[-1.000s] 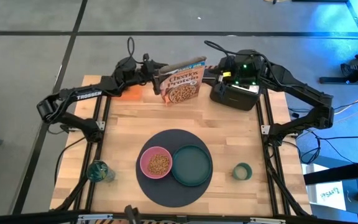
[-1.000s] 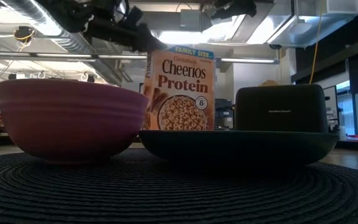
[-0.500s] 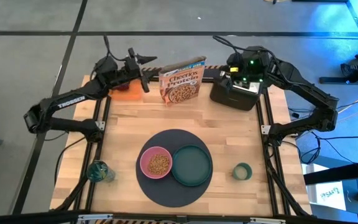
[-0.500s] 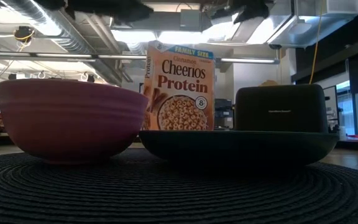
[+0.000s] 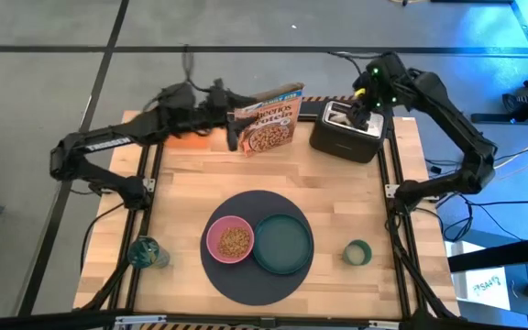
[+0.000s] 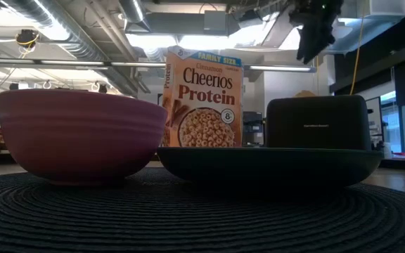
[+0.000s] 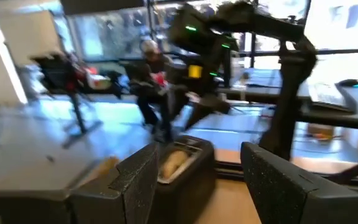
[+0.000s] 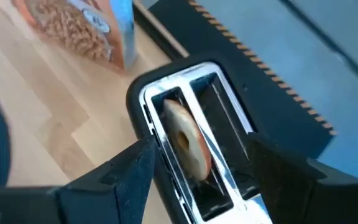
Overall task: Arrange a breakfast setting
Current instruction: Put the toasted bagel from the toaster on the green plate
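We see the round dark grey mat (image 5: 257, 244) near the front of the table, carrying the pink bowl (image 5: 231, 241) with cereal inside and, touching it, the empty dark green plate (image 5: 283, 243), while the small pale-green cup (image 5: 357, 252) stands apart on the bare wood to the right of the mat. At the back, the right gripper (image 8: 199, 167) hangs over the black toaster (image 5: 347, 129) with its fingers apart and holding nothing, and the bagel-like ring (image 8: 188, 144) stands upright in one slot. The left gripper (image 7: 196, 175), also spread and empty, is at the left side of the cereal box (image 5: 269, 122).
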`<action>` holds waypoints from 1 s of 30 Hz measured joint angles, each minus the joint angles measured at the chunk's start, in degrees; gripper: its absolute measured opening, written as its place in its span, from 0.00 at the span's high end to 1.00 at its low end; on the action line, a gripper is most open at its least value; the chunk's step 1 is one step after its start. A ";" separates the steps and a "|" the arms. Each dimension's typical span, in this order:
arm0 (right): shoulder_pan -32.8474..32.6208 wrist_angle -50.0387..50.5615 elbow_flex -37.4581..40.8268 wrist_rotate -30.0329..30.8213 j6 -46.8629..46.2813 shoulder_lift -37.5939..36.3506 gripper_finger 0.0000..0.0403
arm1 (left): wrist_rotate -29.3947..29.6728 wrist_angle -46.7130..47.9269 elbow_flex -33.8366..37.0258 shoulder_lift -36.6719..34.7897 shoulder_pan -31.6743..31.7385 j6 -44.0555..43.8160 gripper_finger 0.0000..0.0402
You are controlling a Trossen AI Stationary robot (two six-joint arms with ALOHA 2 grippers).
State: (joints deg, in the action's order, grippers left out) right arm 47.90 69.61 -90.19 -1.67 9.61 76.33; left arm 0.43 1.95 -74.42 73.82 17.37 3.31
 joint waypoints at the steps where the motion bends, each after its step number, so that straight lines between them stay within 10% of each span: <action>1: 1.70 0.49 0.00 -1.71 1.25 0.42 0.42 | -0.04 0.15 -0.62 1.53 -0.77 -0.79 0.45; 13: 9.66 3.52 0.00 -11.02 8.77 7.07 0.69 | 2.05 0.16 -3.50 9.76 -5.97 -7.45 0.45; 30: 9.51 3.23 0.02 -10.83 12.00 11.55 0.71 | 1.83 0.58 -3.54 9.81 -6.34 -5.68 0.45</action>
State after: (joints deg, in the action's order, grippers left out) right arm 57.41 72.84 -90.17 -12.50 21.61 87.88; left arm 2.26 2.53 -77.95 83.64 11.03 -2.37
